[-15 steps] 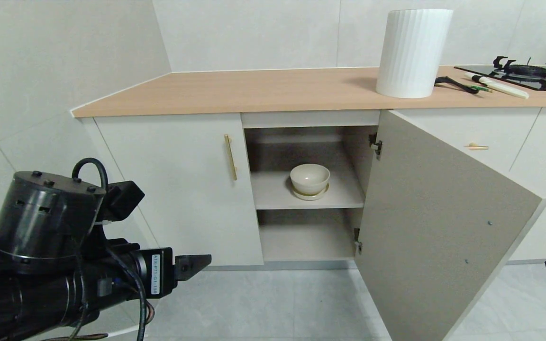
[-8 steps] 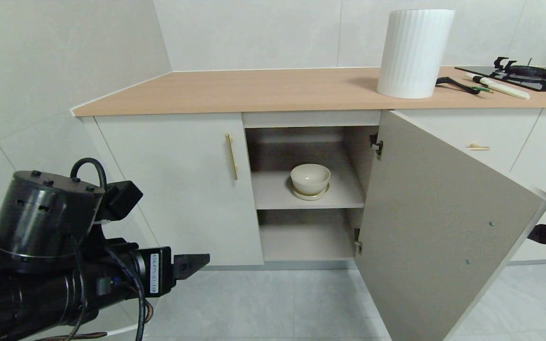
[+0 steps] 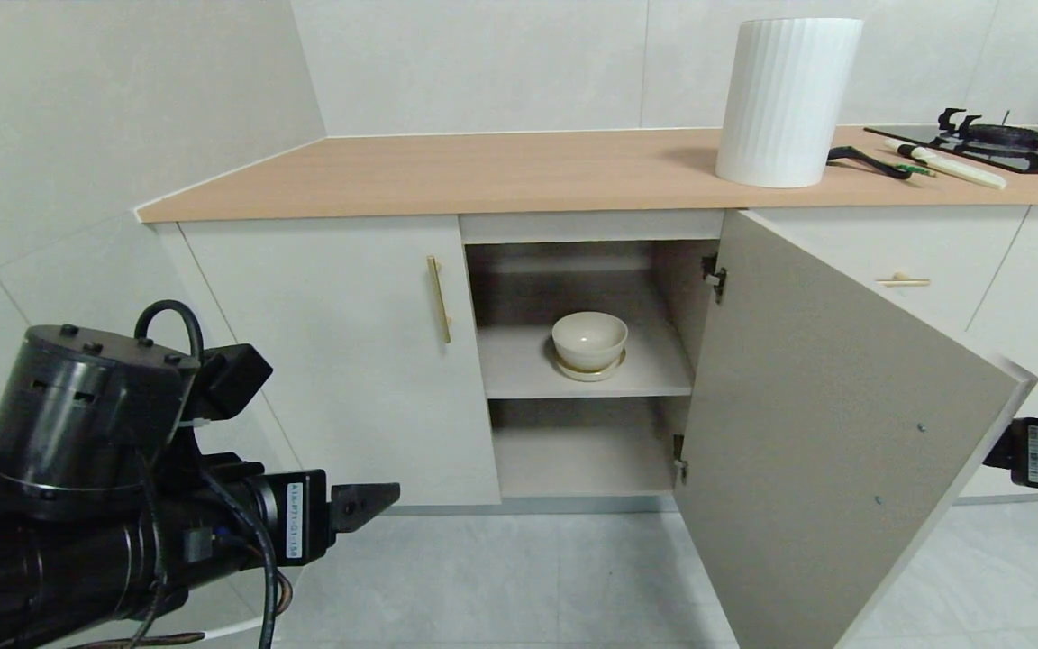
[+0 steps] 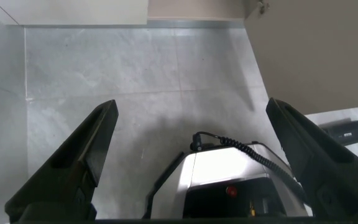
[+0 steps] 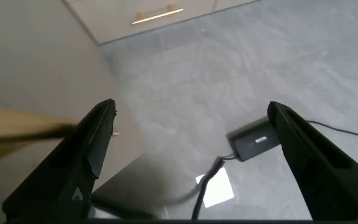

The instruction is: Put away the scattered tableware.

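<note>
Both grippers are spread wide and empty — left gripper (image 4: pixel 191 112) low over the floor (image 4: pixel 135 62), right gripper (image 5: pixel 191 109) just beside the open cabinet door (image 3: pixel 843 424). The bowl (image 3: pixel 589 338) sits on the shelf (image 3: pixel 519 365) — above and beyond the left gripper.

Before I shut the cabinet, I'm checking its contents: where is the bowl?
Head view, centre: the bowl sits on a small plate on the upper cabinet shelf, left of the open door.
</note>
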Available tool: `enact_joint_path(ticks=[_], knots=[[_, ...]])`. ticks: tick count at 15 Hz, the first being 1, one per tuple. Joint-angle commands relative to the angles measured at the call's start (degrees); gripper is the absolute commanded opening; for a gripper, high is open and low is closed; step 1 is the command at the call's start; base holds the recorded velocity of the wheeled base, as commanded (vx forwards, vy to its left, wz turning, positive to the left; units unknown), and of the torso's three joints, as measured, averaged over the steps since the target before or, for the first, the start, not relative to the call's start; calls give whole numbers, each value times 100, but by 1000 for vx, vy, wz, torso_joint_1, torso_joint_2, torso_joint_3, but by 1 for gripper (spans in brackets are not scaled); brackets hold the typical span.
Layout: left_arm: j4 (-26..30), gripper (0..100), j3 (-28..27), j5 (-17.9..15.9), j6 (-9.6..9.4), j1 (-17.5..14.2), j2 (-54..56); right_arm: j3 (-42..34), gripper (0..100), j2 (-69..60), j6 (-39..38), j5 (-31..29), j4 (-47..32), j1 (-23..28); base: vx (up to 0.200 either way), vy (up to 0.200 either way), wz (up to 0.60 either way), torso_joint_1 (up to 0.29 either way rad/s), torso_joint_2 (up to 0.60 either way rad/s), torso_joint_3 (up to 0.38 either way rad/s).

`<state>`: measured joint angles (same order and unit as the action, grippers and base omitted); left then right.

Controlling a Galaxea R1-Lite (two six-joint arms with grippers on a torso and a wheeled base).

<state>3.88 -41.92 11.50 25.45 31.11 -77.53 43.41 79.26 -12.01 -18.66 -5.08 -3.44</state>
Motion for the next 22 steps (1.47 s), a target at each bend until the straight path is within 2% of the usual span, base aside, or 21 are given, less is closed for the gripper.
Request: enact_joint_path(ticks=[1, 7, 9, 12, 18, 22], knots=[[-1, 100, 0, 2, 3, 0, 1, -70, 100, 28, -135, 12, 16, -280, 0, 0, 0, 0, 0, 0], [-1, 100, -9, 2, 3, 0, 1, -219, 100, 195, -830, 3, 324, -1309, 0, 0, 0, 0, 0, 0], [-1, 100, -9, 2, 3, 0, 10, -483, 100, 485, -1084, -6, 1053, -1669, 0, 0, 0, 0, 0, 0], [-1, 100, -9, 2, 3, 0, 10, -641, 100, 748, -1436, -6, 1704, -2056, 0, 0, 0, 0, 0, 0], [-1, 100, -9, 2, 3, 9, 36, -623, 100, 942, -1788, 47, 1950, -2328, 0, 0, 0, 0, 0, 0], [-10, 100, -9, 19, 3, 9, 98, -448, 100, 1504, -1691, 566, 2600, -2425, 0, 0, 0, 0, 0, 0]])
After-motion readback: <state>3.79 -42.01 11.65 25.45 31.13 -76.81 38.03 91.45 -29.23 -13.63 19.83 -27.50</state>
